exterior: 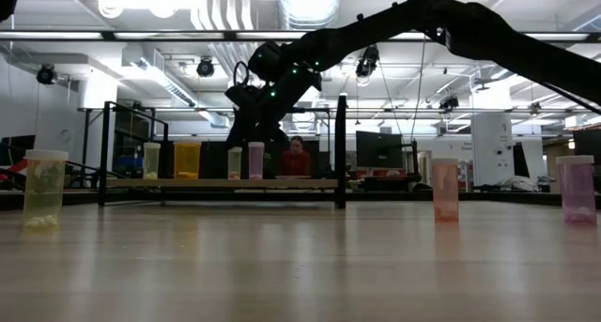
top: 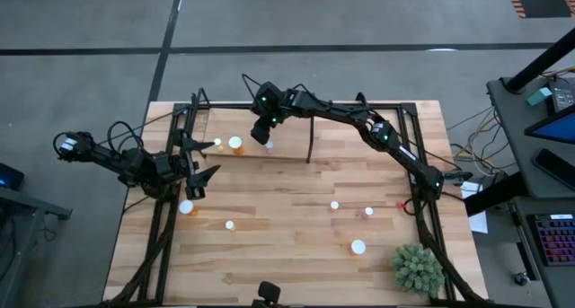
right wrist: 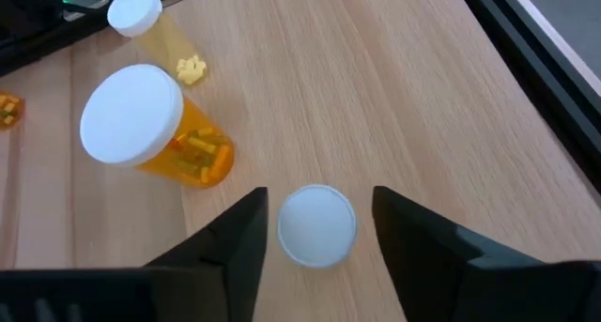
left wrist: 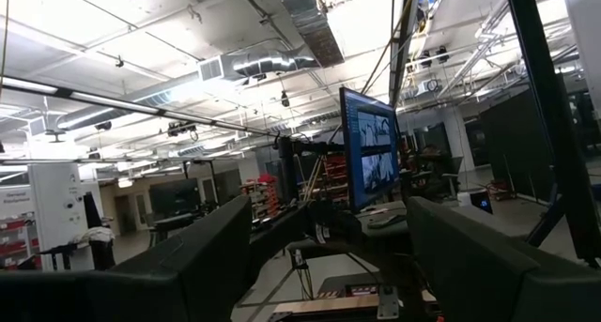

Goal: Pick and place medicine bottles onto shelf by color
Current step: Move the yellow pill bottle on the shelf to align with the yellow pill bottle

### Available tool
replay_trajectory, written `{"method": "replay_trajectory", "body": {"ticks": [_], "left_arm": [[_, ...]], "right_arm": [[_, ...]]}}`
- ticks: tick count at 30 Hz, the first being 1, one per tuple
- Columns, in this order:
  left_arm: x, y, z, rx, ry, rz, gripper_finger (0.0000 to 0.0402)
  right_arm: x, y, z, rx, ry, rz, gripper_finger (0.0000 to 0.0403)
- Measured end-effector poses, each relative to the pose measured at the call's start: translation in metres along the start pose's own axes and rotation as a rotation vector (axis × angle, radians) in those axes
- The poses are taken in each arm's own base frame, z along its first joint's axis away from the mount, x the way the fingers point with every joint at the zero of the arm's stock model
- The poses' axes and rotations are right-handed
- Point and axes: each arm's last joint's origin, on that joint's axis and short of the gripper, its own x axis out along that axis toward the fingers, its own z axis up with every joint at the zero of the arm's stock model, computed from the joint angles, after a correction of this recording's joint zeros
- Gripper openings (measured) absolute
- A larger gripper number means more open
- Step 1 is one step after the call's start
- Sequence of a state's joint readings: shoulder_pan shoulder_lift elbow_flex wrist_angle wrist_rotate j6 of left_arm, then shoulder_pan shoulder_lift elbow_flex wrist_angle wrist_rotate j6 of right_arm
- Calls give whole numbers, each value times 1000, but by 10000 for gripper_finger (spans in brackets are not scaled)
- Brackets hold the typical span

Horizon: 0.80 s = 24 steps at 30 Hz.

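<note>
My right gripper (right wrist: 319, 202) hangs open over the shelf (top: 359, 128) at the back left, its fingers either side of a small white-capped pinkish bottle (right wrist: 317, 225) with a gap on each side. That bottle (exterior: 255, 160) stands upright on the board. Beside it stand a large orange bottle (right wrist: 150, 130) and a small yellow one (right wrist: 155, 26). Several more bottles are scattered on the table: a yellow one (top: 186, 207), small ones (top: 229, 224) (top: 334, 205) (top: 368, 212), and a larger one (top: 358, 247). My left gripper (left wrist: 329, 256) waits open at the table's left, holding nothing.
A green spiky plant (top: 418, 268) stands at the front right corner. The shelf's black post (exterior: 341, 153) rises right of the right gripper. Black frame rails run along both table sides. A person (exterior: 296, 160) sits in the room beyond.
</note>
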State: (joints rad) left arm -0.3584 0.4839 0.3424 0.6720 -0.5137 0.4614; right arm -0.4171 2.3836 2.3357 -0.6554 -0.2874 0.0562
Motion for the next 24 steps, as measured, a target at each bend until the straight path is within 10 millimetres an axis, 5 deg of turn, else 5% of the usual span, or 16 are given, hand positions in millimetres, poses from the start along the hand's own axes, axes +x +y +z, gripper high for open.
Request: {"method": "replay_trajectory", "body": {"ticks": [4, 12, 18, 24], "left_arm": [[0, 0, -2, -5, 4, -2, 267], [0, -3, -11, 38, 103, 39, 267], [13, -3, 1, 41, 97, 68, 267], [43, -17, 8, 1, 131, 59, 267]], "right_arm": [[-25, 7, 11, -50, -16, -1, 206], [-121, 46, 32, -286, -25, -48, 196], [-182, 79, 6, -342, 13, -9, 184], [-219, 109, -50, -399, -108, 37, 172]]}}
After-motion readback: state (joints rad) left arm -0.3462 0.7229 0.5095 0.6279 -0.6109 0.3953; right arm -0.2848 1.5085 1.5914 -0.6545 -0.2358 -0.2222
